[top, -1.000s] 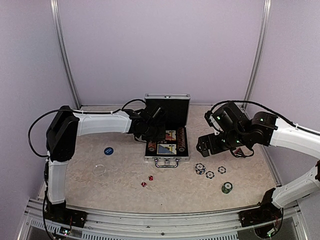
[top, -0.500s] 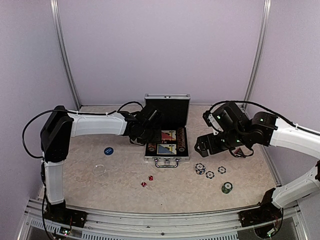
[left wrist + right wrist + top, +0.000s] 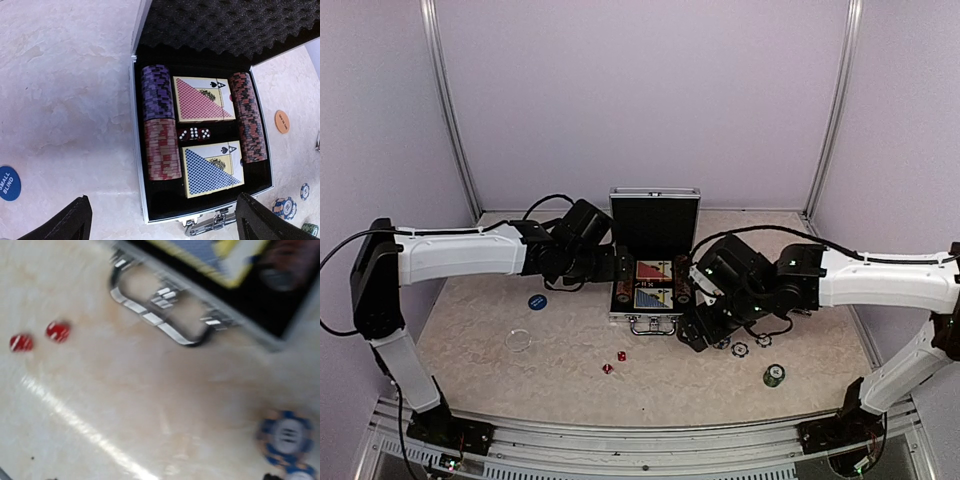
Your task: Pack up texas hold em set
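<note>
Case (image 3: 654, 300) sits open mid-desk (image 3: 480, 372), mostly filled. Chips (image 3: 740, 349) and dice (image 3: 621, 355) lie loose at its front. Judged small, hard, light and slippery, so pinch chips across rims. Left gripper (image 3: 162, 212) is spread and empty above the case. Right gripper (image 3: 692, 336): cannot tell, view blurred.

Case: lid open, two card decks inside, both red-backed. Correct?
Not quite. The case is open with two decks, but only the deck by the lid is red-backed; the deck by the handle is blue-backed. The left wrist view shows it.
</note>
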Robot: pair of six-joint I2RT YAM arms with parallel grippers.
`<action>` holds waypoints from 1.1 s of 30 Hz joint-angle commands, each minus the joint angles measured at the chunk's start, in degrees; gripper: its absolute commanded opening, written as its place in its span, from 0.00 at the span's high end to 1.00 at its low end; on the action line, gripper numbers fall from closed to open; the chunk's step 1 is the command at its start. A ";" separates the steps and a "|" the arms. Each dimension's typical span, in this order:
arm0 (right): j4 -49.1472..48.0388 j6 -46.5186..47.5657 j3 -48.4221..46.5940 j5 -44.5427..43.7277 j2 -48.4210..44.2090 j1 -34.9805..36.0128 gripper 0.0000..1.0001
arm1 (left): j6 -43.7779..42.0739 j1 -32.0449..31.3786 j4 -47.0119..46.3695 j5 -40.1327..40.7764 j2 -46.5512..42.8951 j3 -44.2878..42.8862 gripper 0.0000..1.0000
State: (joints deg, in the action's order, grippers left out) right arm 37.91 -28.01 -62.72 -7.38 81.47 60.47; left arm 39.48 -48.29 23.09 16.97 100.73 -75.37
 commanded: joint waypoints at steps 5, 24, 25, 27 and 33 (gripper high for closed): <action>-5.34 4.24 -8.38 1.88 12.29 5.92 0.15 | 0.49 2.30 0.60 2.50 -13.24 12.75 0.01; 0.12 4.60 -30.08 1.92 37.04 9.59 0.33 | 2.43 8.53 3.94 4.21 -35.97 29.01 0.01; 0.10 4.44 -30.13 1.70 37.28 9.58 0.34 | 2.44 8.56 3.83 4.13 -36.02 29.06 0.01; 0.06 4.41 -30.16 1.60 37.67 9.58 0.36 | 2.36 8.57 3.45 3.87 -35.96 29.06 0.01; 1.47 3.83 -31.10 0.08 39.46 9.54 0.40 | 2.26 8.54 2.89 3.68 -35.43 29.28 0.01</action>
State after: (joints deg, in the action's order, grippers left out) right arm 37.67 -23.29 -91.96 -5.45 119.28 69.58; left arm 41.58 -40.14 26.44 20.05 65.39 -46.92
